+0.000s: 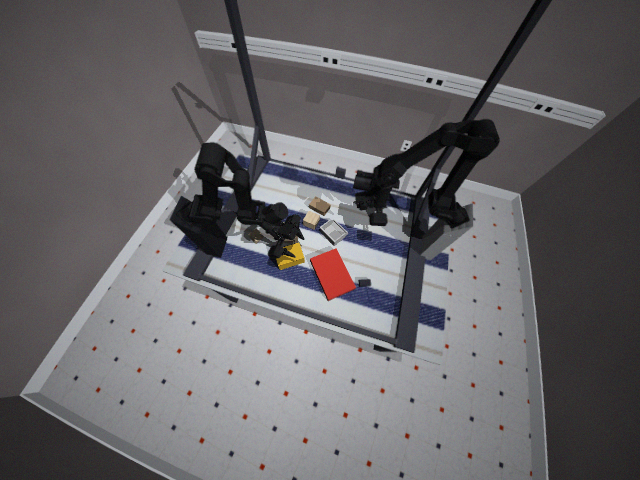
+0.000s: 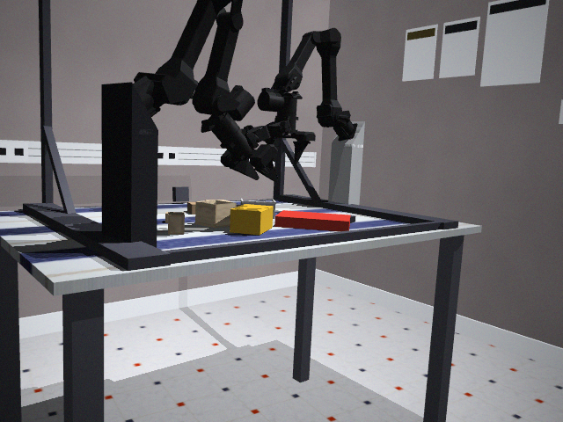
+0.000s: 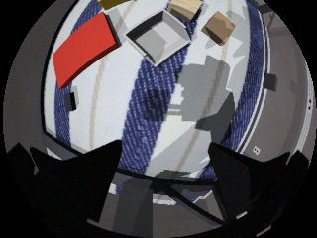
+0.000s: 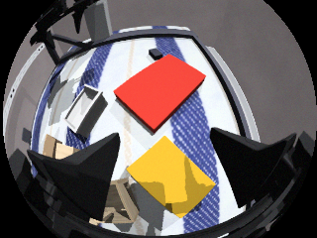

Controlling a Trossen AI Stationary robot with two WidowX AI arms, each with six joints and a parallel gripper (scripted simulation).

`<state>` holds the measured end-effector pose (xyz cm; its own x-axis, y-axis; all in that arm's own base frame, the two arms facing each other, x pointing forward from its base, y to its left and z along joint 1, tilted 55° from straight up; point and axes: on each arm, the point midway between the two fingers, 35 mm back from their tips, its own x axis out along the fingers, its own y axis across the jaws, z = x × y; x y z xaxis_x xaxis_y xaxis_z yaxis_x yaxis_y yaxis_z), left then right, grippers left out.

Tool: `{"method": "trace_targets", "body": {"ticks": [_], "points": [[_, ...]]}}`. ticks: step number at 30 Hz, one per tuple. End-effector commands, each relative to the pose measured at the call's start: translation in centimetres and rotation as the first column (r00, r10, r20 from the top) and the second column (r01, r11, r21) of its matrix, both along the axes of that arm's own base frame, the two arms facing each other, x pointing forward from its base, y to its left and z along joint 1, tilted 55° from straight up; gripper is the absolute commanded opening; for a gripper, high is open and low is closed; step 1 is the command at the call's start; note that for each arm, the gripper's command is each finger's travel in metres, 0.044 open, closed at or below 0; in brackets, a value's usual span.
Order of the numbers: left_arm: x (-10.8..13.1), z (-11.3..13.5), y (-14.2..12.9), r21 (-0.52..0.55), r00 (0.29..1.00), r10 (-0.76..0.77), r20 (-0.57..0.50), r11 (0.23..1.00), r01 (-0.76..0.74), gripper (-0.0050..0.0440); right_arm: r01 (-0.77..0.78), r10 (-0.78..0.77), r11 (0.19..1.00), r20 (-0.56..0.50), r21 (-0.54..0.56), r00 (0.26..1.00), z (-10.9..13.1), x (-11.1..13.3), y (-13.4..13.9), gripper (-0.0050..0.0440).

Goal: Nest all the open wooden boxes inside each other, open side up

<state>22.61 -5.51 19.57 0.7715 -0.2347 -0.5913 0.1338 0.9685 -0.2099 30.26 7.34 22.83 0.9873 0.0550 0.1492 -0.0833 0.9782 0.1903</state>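
Observation:
An open wooden box [image 2: 215, 212] stands beside the yellow block [image 1: 290, 255] and also shows in the right wrist view [image 4: 122, 201]. A small wooden box [image 2: 175, 222] stands near it. A tan box [image 1: 311, 219] and a brown box [image 1: 320, 205] lie farther back, showing closed faces. A pale grey open box [image 1: 333, 230] sits open side up next to them, also in the left wrist view [image 3: 158, 36]. My right gripper [image 1: 281, 242] is open and empty, low over the yellow block [image 4: 173, 175]. My left gripper [image 1: 378, 217] is open and empty, high above the table to the right of the grey box.
A flat red slab [image 1: 332, 272] lies in front of the grey box. Small dark cubes sit by the slab [image 1: 363, 281] and at the back rail [image 1: 340, 171]. A black frame with upright posts rims the table.

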Motion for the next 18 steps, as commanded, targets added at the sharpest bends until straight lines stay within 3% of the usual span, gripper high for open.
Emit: {"method": "trace_targets", "body": {"ticks": [1, 18], "points": [[-0.33, -0.87, -0.61, -0.121, 0.994, 0.110, -0.005, 0.987, -0.110, 0.0400, -0.022, 0.022, 0.999, 0.004, 0.027, 1.000, 0.38, -0.35, -0.12, 0.0400], [-0.27, -1.14, -0.80, -0.152, 0.991, 0.129, -0.018, 0.980, -0.131, 0.0400, -0.027, 0.027, 1.000, -0.024, 0.010, 0.999, 0.18, 0.25, 0.43, 0.0400]]}}
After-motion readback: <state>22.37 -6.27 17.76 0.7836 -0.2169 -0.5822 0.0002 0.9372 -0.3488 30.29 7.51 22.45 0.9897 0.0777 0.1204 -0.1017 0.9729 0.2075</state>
